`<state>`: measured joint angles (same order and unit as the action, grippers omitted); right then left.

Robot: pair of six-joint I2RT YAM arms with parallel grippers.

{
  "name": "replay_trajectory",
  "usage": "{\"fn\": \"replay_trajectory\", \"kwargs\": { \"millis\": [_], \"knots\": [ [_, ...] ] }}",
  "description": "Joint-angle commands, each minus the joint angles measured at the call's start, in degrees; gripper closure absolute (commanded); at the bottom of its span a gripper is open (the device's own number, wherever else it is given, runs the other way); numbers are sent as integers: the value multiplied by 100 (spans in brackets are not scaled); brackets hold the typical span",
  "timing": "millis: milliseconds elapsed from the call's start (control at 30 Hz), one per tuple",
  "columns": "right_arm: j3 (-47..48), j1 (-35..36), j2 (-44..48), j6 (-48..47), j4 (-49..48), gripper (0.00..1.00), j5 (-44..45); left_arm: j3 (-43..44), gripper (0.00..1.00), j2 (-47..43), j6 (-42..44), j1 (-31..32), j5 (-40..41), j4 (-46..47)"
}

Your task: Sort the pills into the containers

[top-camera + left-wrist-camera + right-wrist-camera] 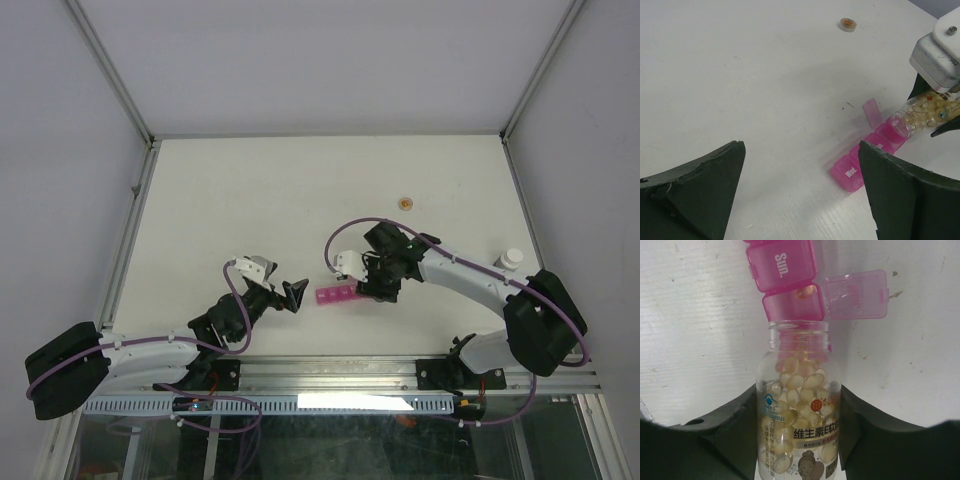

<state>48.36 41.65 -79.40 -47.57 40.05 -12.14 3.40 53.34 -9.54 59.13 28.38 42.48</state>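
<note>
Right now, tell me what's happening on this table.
The right gripper holds a clear plastic bottle of pale yellow capsules, tipped with its open mouth at the magenta translucent pill organiser strip. One compartment's lid is flipped open, and one amber capsule lies inside that compartment. The left gripper is open beside the strip's other end, holding nothing.

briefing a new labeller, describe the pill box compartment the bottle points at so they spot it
On the white table, find the magenta pill strip. The compartment sits at the mouth of the clear bottle, next to the one marked Sun. Unlike the rest, its lid is flipped open.
</note>
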Motion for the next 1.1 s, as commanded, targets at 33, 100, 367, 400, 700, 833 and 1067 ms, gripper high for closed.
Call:
{"fn": "replay_trajectory", "kwargs": {
  "millis": [33,100,367,400,700,833,1067],
  "knots": [
    [216,48,32,110,118,100,-258,103,1,-75,-11,-78,-81,259],
    [-28,60,204,81,-336,100,98,83,1,-99,-16,-77,-67,265],
    [20,3,102,93,-171,100,-118,114,1,-56,-9,-80,-92,260],
    [17,1,80,104,-196,100,-117,107,1,-67,-13,-86,-83,256],
    [-44,-215,315,207,-283,100,-413,58,1,-135,-23,-86,-72,270],
    [-112,-458,697,324,-242,100,-1007,50,1,-278,-8,-86,-146,224],
    [196,-1350,1587,707,-256,100,-2458,-21,1,-1319,-832,-95,-1170,323]
  ]
}}
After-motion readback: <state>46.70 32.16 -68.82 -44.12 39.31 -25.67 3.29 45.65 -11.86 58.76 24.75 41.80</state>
